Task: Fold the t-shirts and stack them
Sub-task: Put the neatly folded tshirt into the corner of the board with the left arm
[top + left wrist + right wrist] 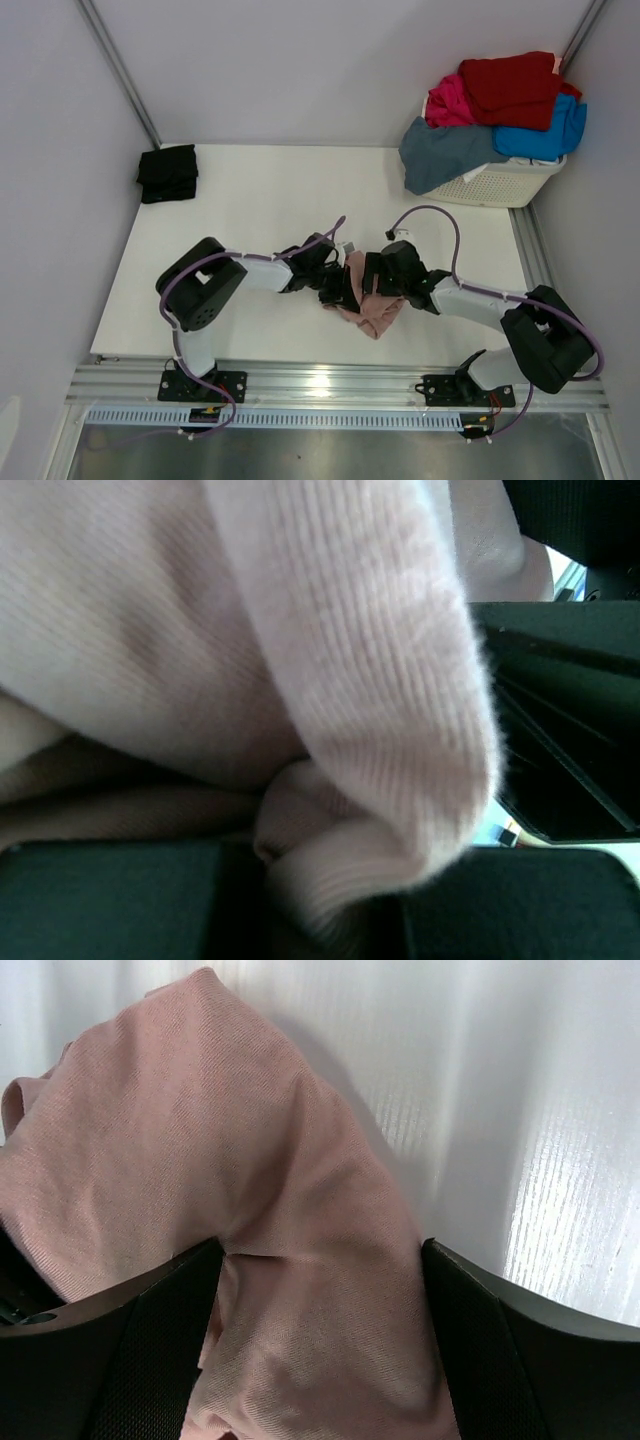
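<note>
The dusty-pink t-shirt (376,312) is bunched in a crumpled heap at the near middle of the table. My left gripper (335,285) and right gripper (366,284) meet over it, almost touching. In the left wrist view the pink cloth (300,630) fills the frame and a roll of it is pinched in the left gripper (325,900). In the right wrist view a thick bunch of the shirt (250,1140) fills the gap of the right gripper (322,1252), lying on the white table. A folded black t-shirt (167,172) lies at the far left.
A white slatted laundry basket (500,185) stands at the far right corner, piled with red (510,88), magenta (448,102), bright-blue (545,135) and slate-blue (445,150) t-shirts, the slate-blue one hanging over its rim. Grey walls close in the table on three sides.
</note>
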### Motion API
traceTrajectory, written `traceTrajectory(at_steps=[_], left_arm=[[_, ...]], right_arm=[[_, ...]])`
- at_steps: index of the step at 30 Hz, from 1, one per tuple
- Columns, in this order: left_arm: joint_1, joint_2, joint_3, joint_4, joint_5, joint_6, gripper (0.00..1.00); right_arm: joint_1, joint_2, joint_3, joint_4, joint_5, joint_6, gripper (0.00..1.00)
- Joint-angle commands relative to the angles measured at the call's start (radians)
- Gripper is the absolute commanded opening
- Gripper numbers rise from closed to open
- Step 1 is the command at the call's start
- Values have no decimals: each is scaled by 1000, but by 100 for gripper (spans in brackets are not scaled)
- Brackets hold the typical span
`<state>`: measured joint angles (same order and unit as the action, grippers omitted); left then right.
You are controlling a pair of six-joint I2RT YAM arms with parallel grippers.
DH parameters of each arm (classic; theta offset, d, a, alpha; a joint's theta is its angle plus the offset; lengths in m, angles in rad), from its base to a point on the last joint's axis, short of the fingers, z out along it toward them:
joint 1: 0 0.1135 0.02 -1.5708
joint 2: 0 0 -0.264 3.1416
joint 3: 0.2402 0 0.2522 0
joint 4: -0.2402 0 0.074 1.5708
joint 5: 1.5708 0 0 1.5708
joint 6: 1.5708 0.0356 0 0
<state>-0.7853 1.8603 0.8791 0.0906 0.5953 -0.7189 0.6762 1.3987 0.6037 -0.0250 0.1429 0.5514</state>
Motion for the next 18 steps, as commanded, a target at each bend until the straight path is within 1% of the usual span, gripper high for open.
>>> traceTrajectory(at_steps=[1, 4, 6, 9, 11, 13, 15, 16, 18], left_arm=[[-38, 70, -40, -132, -54, 36, 1], [-37, 37, -28, -178, -110, 59, 1], [-34, 22, -14, -236, -164, 71, 1], [-9, -13, 17, -301, -221, 82, 0], [20, -38, 37, -343, -244, 88, 1], [59, -55, 50, -354, -261, 96, 1], [92, -75, 58, -370, -272, 98, 0], [131, -76, 67, -376, -279, 98, 0], [171, -67, 90, -403, -287, 105, 0]], right_arm=[[14, -46, 2, 47, -8, 15, 85], [14, -78, 1, 34, 26, 7, 86], [14, -108, -5, 36, 41, 2, 86], [13, -199, -27, 60, 55, -24, 88], [5, -274, -33, 66, 61, -38, 91], [-6, -312, -25, 45, 64, -41, 98], [-35, -349, -1, 28, 60, -50, 99], [-40, -362, 8, -24, 61, -53, 99], [-49, -394, 30, -56, 73, -65, 99]])
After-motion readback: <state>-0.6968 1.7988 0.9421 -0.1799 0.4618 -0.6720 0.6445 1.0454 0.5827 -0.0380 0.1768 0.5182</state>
